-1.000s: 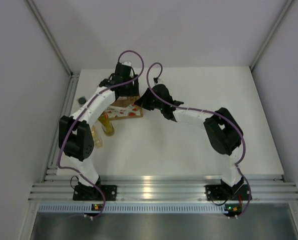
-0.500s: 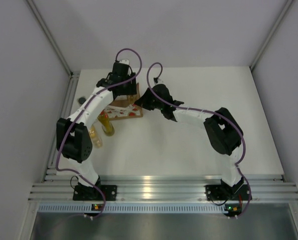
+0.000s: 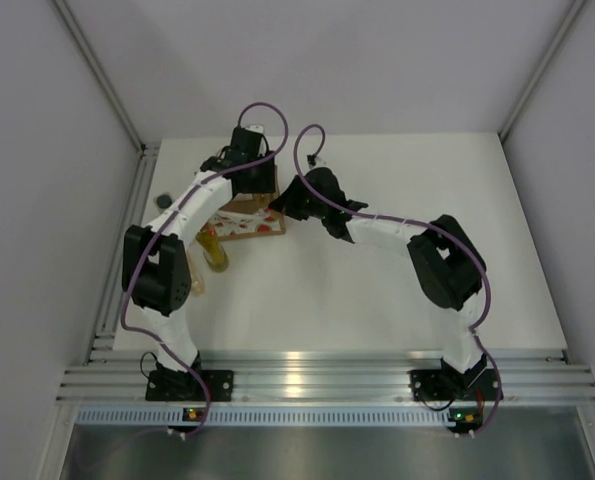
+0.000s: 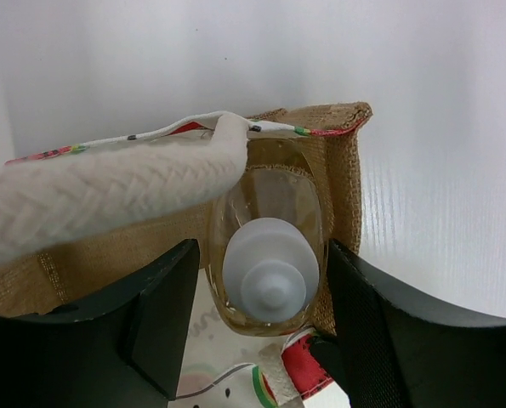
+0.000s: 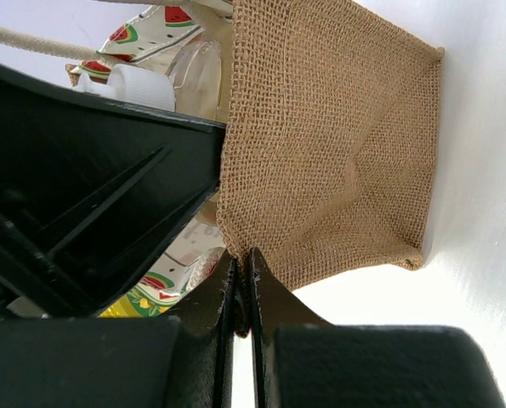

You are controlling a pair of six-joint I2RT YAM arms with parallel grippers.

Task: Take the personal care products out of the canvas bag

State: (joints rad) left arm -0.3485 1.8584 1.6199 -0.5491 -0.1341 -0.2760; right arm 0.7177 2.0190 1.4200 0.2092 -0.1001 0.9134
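The canvas bag (image 3: 255, 222) stands at the back left of the table, tan burlap (image 4: 342, 170) with a white printed panel and a white rope handle (image 4: 108, 191). My left gripper (image 3: 249, 158) is above its mouth. In the left wrist view it (image 4: 261, 255) is open, one jaw on each side of a clear bottle of amber liquid with a white cap (image 4: 270, 272) that stands inside the bag. My right gripper (image 5: 244, 259) is shut on the bag's burlap edge (image 5: 338, 144), at the bag's right side (image 3: 282, 205). A yellow-green bottle (image 3: 215, 252) stands on the table in front of the bag.
An amber bottle (image 3: 195, 283) stands by the left arm's elbow, partly hidden. A small dark-capped thing (image 3: 163, 200) lies near the left rail. Both forearms cross the table's back half; grey walls close in on both sides.
The left arm's elbow swung slightly left and back right again; its gripper stays over the bag. The right arm and the bag have not moved.
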